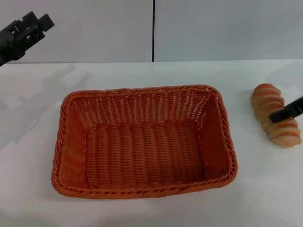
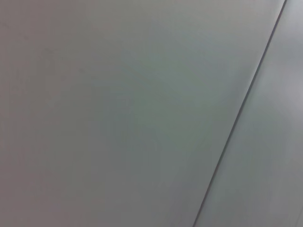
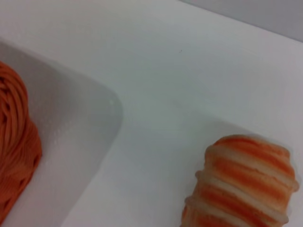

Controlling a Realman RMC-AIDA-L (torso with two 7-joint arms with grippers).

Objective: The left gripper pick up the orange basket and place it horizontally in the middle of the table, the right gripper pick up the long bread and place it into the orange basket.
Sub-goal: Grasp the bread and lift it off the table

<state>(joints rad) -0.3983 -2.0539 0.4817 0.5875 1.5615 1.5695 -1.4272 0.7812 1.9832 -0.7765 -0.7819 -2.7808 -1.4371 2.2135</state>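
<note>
The orange basket (image 1: pixel 142 142) sits lengthwise across the middle of the white table (image 1: pixel 38 94), empty and upright. Its corner (image 3: pixel 16 142) also shows in the right wrist view. The long bread (image 1: pixel 276 115), striped orange and cream, lies on the table to the right of the basket, apart from it, and shows as a rounded end (image 3: pixel 244 184) in the right wrist view. My right gripper (image 1: pixel 285 112) reaches in from the right edge, a black part of it lying across the bread's middle. My left gripper (image 1: pixel 33 24) hangs raised at the far left, well away from the basket.
A grey wall with a dark vertical seam (image 1: pixel 153 30) stands behind the table. The left wrist view shows only that wall and seam (image 2: pixel 241 113). Bare table (image 3: pixel 165 71) lies between basket and bread.
</note>
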